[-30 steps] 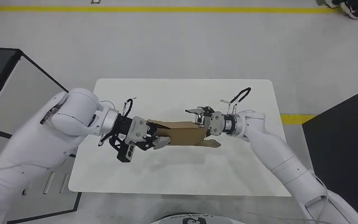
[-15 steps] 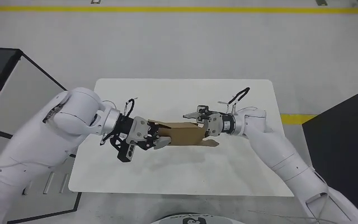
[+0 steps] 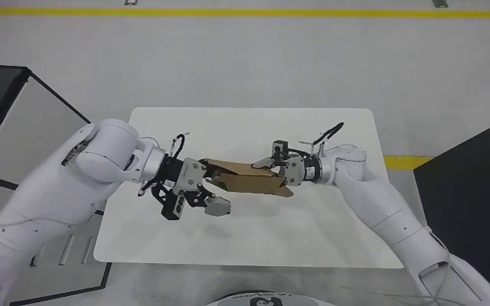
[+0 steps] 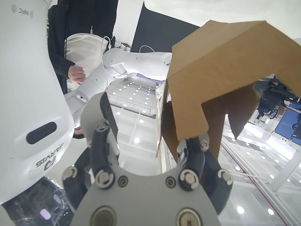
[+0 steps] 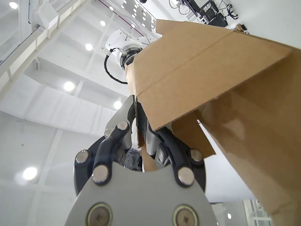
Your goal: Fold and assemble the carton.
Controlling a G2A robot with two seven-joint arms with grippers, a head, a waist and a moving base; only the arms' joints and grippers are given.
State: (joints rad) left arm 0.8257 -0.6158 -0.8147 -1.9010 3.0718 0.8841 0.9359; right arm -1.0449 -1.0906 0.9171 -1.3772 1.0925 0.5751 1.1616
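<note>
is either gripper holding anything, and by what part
The right gripper holds the carton, fingers shut on a panel edge at its end. The left gripper is open at the other end, not clamping it.

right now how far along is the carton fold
Done: the carton is held off the table and partly opened, one folded corner showing. In hand: the right gripper clamps one end; the left gripper is open at the other. Left: the end flaps hang loose, unclosed.
</note>
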